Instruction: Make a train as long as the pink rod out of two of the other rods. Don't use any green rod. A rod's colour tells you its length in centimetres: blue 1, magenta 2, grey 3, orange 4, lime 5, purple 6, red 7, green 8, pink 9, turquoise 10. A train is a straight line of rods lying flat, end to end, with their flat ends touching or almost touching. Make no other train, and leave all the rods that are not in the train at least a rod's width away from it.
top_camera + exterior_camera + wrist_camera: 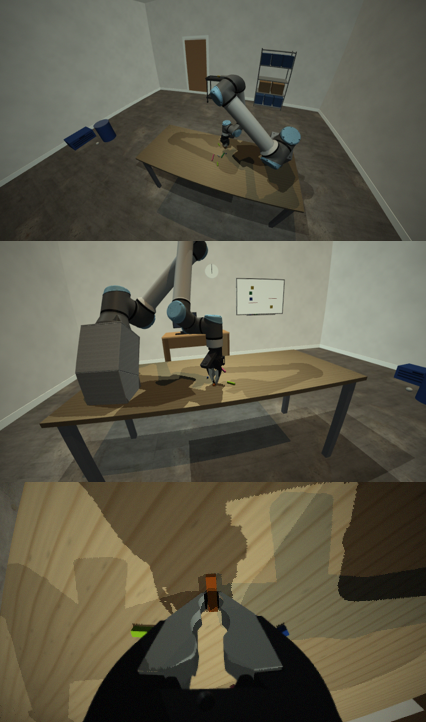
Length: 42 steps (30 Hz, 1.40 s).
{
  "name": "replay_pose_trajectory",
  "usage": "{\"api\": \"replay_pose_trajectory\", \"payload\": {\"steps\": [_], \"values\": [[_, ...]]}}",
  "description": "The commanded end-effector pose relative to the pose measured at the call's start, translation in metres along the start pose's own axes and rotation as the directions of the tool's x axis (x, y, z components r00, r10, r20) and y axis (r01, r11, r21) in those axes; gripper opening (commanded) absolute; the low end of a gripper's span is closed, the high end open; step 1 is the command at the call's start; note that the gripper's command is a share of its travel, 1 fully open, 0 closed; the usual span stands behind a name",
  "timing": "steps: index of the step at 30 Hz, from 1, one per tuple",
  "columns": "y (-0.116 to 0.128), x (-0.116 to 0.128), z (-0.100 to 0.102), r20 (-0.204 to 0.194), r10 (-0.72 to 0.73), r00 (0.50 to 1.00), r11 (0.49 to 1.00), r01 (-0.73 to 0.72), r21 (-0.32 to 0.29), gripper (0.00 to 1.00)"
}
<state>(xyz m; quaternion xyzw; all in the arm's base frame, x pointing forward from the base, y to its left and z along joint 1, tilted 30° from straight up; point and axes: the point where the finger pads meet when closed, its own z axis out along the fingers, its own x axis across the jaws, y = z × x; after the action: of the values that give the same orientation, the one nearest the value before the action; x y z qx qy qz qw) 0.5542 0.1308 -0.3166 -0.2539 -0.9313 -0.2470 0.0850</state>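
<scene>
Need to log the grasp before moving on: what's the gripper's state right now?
Gripper: closed, jaws holding the orange rod just above the table.
</scene>
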Motion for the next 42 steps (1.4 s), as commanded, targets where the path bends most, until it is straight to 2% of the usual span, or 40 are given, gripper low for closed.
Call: {"api": "replay_pose_trajectory", "payload": {"steps": [1, 25, 32, 36, 42], "values": [[0.0001, -0.0006, -0.0004, 0.001, 0.0, 1.0, 1.0, 0.0, 0.0, 0.0], [0.0001, -0.0006, -0.0004, 0.001, 0.0, 1.0, 1.0, 0.0, 0.0, 0.0], [0.0001, -0.0006, -0.0004, 0.001, 0.0, 1.0, 1.0, 0.0, 0.0, 0.08], [0.0001, -0.0006, -0.0004, 0.001, 0.0, 1.0, 1.0, 0.0, 0.0, 0.08], [0.0001, -0.0006, -0.0004, 0.001, 0.0, 1.0, 1.0, 0.0, 0.0, 0.14]]}}
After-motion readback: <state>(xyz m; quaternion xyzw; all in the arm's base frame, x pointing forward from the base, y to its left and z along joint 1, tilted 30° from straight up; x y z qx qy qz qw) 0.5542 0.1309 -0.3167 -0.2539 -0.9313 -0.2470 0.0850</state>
